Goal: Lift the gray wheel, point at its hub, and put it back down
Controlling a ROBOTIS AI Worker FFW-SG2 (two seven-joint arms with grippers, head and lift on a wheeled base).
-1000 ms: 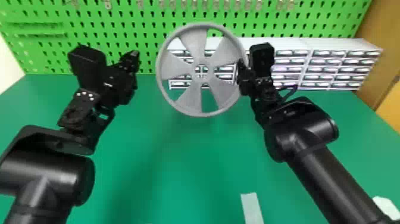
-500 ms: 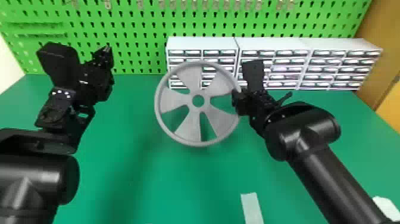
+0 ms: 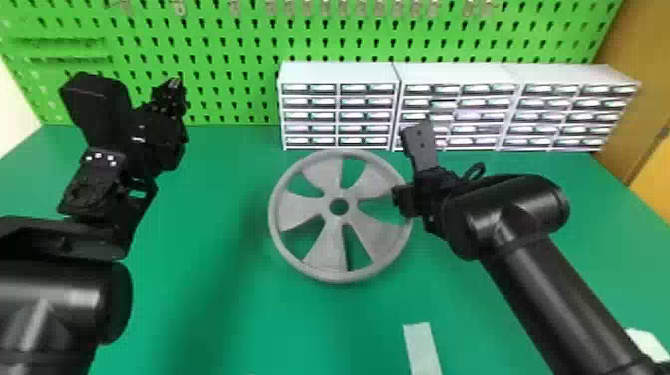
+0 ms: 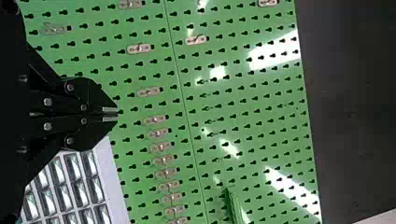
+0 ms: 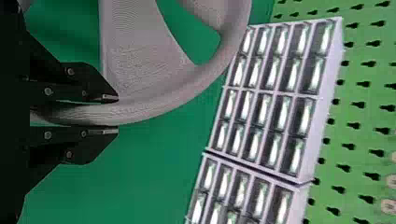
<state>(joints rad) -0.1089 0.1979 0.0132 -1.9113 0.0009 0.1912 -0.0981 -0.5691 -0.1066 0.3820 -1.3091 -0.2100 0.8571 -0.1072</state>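
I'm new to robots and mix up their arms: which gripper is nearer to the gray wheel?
Right: the robot's right gripper holds the gray wheel by its rim, on the wheel's right side. The left gripper is off to the wheel's left, closed and apart from it.

I seem to be looking into a workshop: behind the green desk (image 3: 214, 319) I see a green pegboard (image 3: 224, 75) with metal hooks (image 4: 148, 92) and small-parts drawer cabinets (image 3: 339, 72) along its back edge.

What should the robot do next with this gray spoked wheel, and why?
Probably ease the gray wheel down with the right gripper until it rests on the green tabletop; that gripper's fingers are closed on its rim and the left gripper hangs away. Contact with the tabletop isn't clear.
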